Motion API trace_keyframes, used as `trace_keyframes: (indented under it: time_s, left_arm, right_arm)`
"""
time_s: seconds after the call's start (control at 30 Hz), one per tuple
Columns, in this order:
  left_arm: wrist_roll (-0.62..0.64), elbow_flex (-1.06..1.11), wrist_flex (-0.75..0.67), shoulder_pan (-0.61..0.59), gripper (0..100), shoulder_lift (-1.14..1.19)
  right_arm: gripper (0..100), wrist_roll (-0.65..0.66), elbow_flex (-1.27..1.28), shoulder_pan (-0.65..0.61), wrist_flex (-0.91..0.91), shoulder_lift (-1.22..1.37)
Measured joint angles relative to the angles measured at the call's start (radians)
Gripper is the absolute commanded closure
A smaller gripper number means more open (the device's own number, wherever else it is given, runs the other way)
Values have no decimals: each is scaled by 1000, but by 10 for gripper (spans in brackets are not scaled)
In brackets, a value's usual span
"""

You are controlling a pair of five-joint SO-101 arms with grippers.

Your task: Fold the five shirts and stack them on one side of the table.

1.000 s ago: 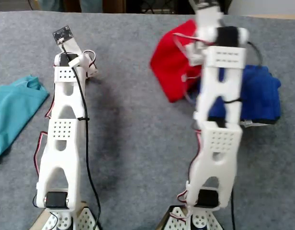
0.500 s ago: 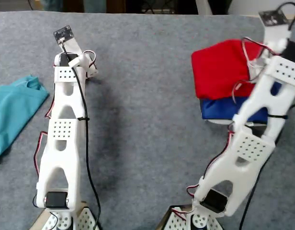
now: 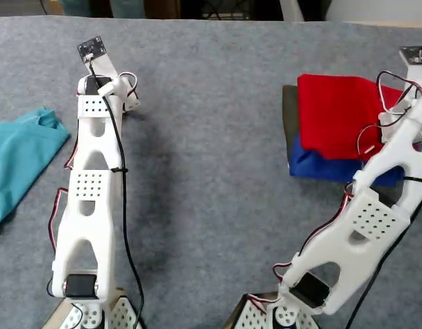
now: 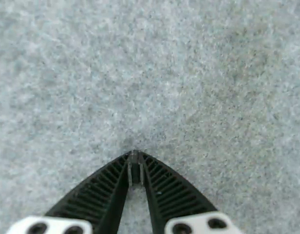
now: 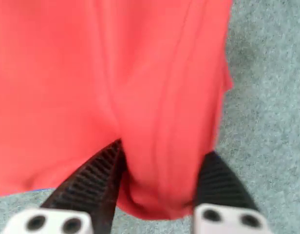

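Right pincer (image 5: 159,151) sits parted around a bunched edge of the red shirt (image 3: 334,113), which lies atop the blue shirt (image 3: 320,166) at the tabletop's (image 3: 211,103) right side. Best lift straight clear without dragging. Left pincer (image 4: 135,158) is closed and empty.

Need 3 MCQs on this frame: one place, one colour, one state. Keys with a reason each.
1. The red shirt lies: A) on the blue shirt; B) under the blue shirt; C) beside it, apart.
2. The unfolded shirt is: A) white; B) teal; C) yellow.
3. The left gripper is: A) open; B) shut on cloth; C) shut, empty.
Key: 1 A, red covers most of blue in the high view. 2 B, it is plainly teal. 3 C, its jaws meet over the grey table with nothing between.
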Motion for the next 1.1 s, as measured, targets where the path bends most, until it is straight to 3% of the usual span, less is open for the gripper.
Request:
trace_keyframes:
  time_s: [0.27,0.43,0.5,0.6,0.67,0.83,1.1]
  left_arm:
    - [-6,0,0,-8,883,0]
    - [-150,3,163,-81,934,-72]
    - [-219,3,232,-121,966,-117]
    - [-331,8,261,-169,961,-203]
    - [-396,49,267,-206,957,-279]
    - [-456,338,269,-290,958,-534]
    - [-477,1094,270,-334,953,-1108]
  right_arm:
    - [668,0,0,-32,0,-135]
    - [682,-5,0,-51,2,-292]
    - [770,-43,0,-57,2,-319]
    - [988,-118,28,-57,2,-328]
    - [946,-143,78,-57,-6,-328]
    - [972,-160,216,-55,-40,-270]
    - [972,-160,304,-41,-130,-78]
